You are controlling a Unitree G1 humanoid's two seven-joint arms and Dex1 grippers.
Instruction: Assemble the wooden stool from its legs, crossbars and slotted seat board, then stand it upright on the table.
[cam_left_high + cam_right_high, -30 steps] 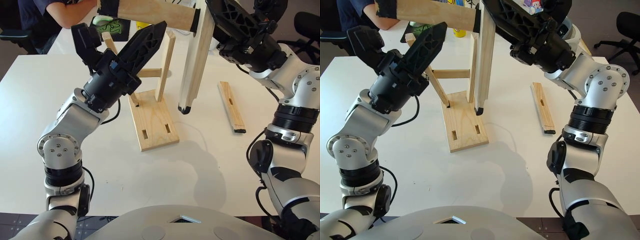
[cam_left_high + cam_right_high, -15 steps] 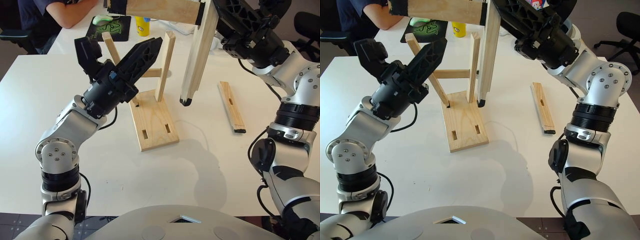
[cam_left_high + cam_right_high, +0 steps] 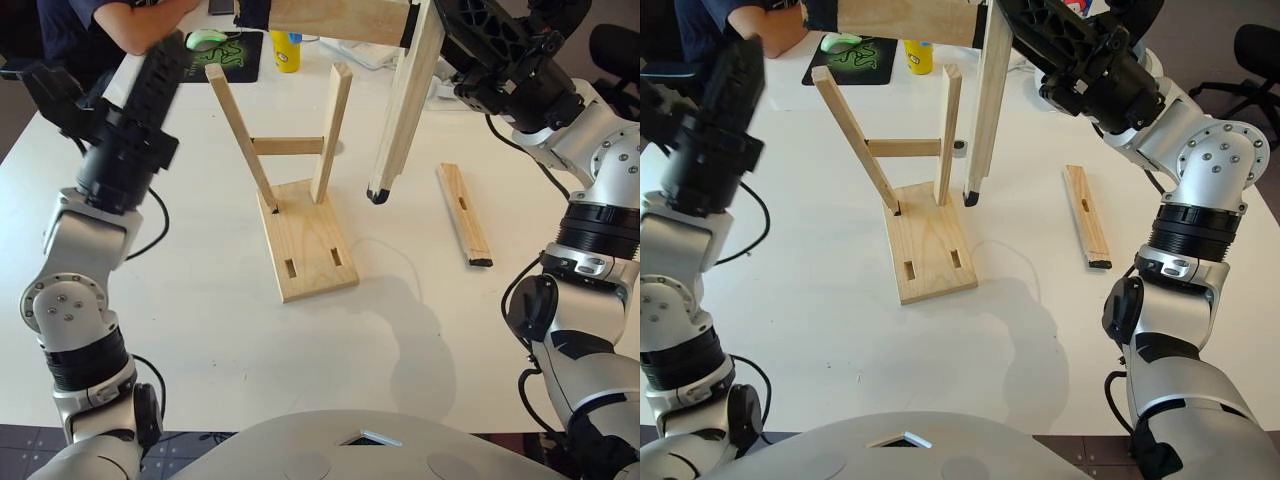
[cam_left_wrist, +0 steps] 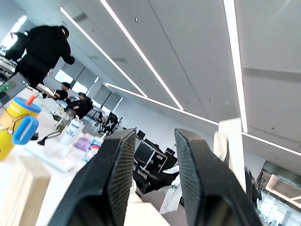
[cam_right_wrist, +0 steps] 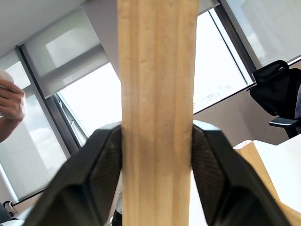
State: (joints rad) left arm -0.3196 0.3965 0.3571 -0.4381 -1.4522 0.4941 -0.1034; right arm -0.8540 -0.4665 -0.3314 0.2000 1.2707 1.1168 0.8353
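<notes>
The slotted seat board [image 3: 310, 250] lies flat on the white table [image 3: 200, 330]. Two legs [image 3: 240, 135] [image 3: 332, 130] stand slanted in its far slots, joined by a crossbar [image 3: 288, 146]. My right gripper [image 3: 470, 45] is shut on a second leg frame: its gripped leg [image 3: 405, 110] hangs upright with its black foot [image 3: 377, 195] just beyond the board's far right corner, and another wooden piece [image 3: 335, 18] runs off sideways at the top. In the right wrist view the fingers [image 5: 101, 174] clamp the wood [image 5: 157, 94]. My left gripper [image 3: 158, 62] is raised at the far left, open and empty, fingers [image 4: 115, 179] pointing upward.
A loose slotted wooden bar [image 3: 464, 213] lies on the table right of the board. Behind, a second table holds a yellow cup [image 3: 286, 50] and a mouse on a dark mat [image 3: 207, 40], where a person's arm [image 3: 140, 25] rests. The near half of the table is bare.
My left arm has swung away from the standing legs to the far left and turned its gripper upward. The right gripper has carried the held leg slightly farther back.
</notes>
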